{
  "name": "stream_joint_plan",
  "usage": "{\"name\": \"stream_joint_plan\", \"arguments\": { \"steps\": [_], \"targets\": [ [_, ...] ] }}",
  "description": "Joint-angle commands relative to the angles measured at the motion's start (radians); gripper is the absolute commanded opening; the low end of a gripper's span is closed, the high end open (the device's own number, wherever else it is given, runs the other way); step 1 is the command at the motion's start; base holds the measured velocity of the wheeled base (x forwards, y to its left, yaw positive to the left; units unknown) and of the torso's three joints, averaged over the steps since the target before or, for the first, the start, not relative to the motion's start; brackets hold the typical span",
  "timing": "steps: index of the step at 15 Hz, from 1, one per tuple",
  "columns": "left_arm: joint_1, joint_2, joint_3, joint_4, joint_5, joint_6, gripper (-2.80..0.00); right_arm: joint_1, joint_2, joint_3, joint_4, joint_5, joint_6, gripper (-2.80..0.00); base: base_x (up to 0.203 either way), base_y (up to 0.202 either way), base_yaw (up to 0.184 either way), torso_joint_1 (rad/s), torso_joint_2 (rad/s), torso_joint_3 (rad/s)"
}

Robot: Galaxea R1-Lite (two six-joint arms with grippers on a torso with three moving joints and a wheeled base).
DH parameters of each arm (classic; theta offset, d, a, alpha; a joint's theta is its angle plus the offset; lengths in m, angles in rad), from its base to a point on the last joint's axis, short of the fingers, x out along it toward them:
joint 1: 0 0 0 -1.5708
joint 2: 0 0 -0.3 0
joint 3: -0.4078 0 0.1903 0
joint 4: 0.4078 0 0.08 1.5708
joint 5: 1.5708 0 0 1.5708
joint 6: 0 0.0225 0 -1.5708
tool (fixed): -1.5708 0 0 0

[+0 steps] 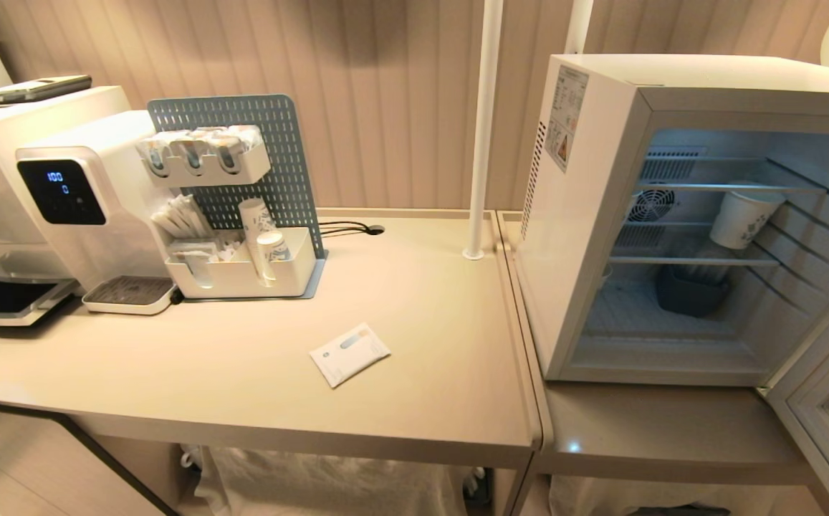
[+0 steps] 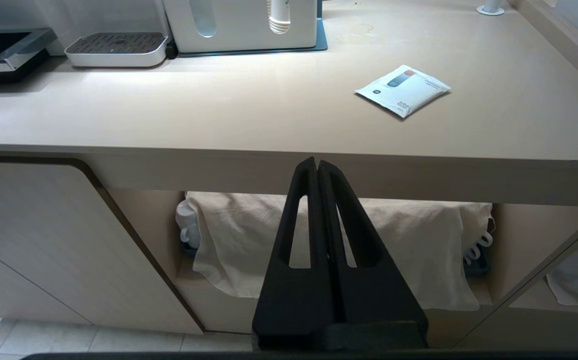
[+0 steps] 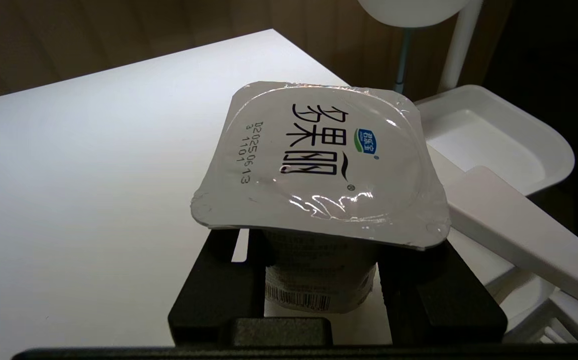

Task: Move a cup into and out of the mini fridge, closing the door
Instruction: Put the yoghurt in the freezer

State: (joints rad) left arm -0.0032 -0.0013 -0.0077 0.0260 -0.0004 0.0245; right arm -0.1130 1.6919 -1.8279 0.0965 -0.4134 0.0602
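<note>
The small white yogurt-style cup (image 3: 318,270) with its flat squarish foil lid (image 3: 318,160) sits pinched between the black fingers of the right hand (image 3: 321,285), above a plain white surface that looks like the fridge top. It is probably light and thin-walled (a hard squeeze could dent it), and the overhanging lid gives no grip, so the body below the rim is the place to hold. The left hand (image 2: 317,172) is pressed together, parked below the beige tabletop (image 2: 269,115). In the head view the white boxy mini fridge (image 1: 593,215) stands at 3 o'clock with its glass-windowed door (image 1: 826,401) swung open at 4 o'clock. A taller paper cup (image 1: 742,218) crowds the middle wire shelf (image 1: 672,259), a dark tub (image 1: 692,294) the floor
</note>
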Motion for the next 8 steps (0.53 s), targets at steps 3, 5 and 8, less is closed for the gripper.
{"name": "stream_joint_plan", "arguments": {
  "steps": [3, 5, 8],
  "targets": [
    [0.000, 0.000, 0.000, 0.002, 0.000, 0.000, -2.80, 0.034, -0.144, 0.081, 0.021, 0.009, 0.010, -2.80, 0.000, 0.000, 0.000, 0.000, 0.00, 0.000],
    [0.000, 0.000, 0.000, 0.002, 0.000, 0.000, -2.80, 0.059, -0.213, 0.157, 0.021, 0.010, 0.010, -2.80, 0.000, 0.000, 0.000, 0.000, 0.00, 0.000],
    [0.000, 0.000, 0.000, 0.002, -0.001, 0.000, -2.80, 0.102, -0.327, 0.268, 0.015, 0.016, 0.005, -2.80, 0.000, 0.000, 0.000, 0.000, 0.00, 0.000]
  ]
}}
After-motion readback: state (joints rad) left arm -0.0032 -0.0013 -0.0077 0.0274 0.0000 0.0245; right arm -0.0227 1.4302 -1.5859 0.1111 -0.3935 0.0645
